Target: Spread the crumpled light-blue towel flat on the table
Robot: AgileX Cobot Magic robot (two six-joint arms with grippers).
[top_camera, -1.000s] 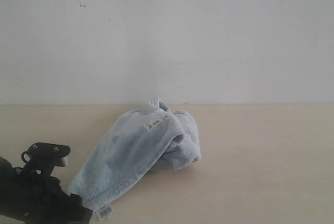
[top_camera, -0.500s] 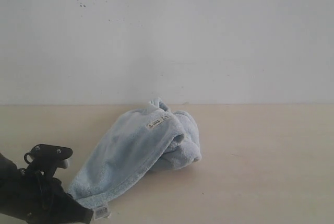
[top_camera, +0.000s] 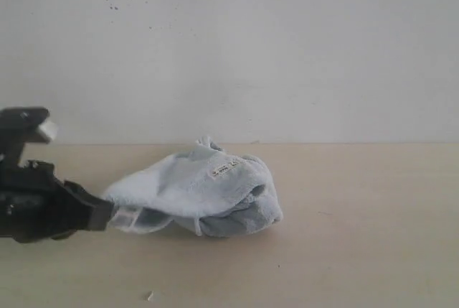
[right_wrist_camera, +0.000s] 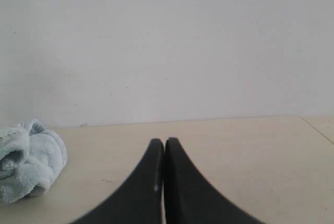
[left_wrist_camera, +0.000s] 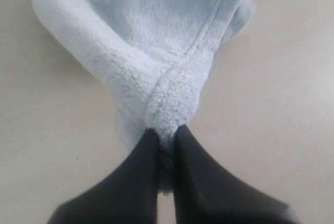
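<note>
The crumpled light-blue towel (top_camera: 204,189) lies bunched near the middle of the table (top_camera: 344,250), a white label showing on its top. My left gripper (top_camera: 111,216) is shut on the towel's near corner, and that corner is lifted off the table and stretched toward the left. In the left wrist view the black fingers (left_wrist_camera: 190,172) pinch a fluffy fold of the towel (left_wrist_camera: 156,51) at my left gripper (left_wrist_camera: 166,132). My right gripper (right_wrist_camera: 164,143) is shut on nothing, high over the table, with the towel (right_wrist_camera: 28,156) off to one side. It is not seen in the exterior view.
A white wall (top_camera: 287,49) meets the table's far edge. A tiny white speck (top_camera: 149,296) lies on the table near the front. A seam or edge of the table (right_wrist_camera: 317,128) runs at one side in the right wrist view.
My left gripper closed on the towel's near corner, then rose and pulled left. The towel's lower end lifted and stretched that way, and the bundle shifted slightly.
</note>
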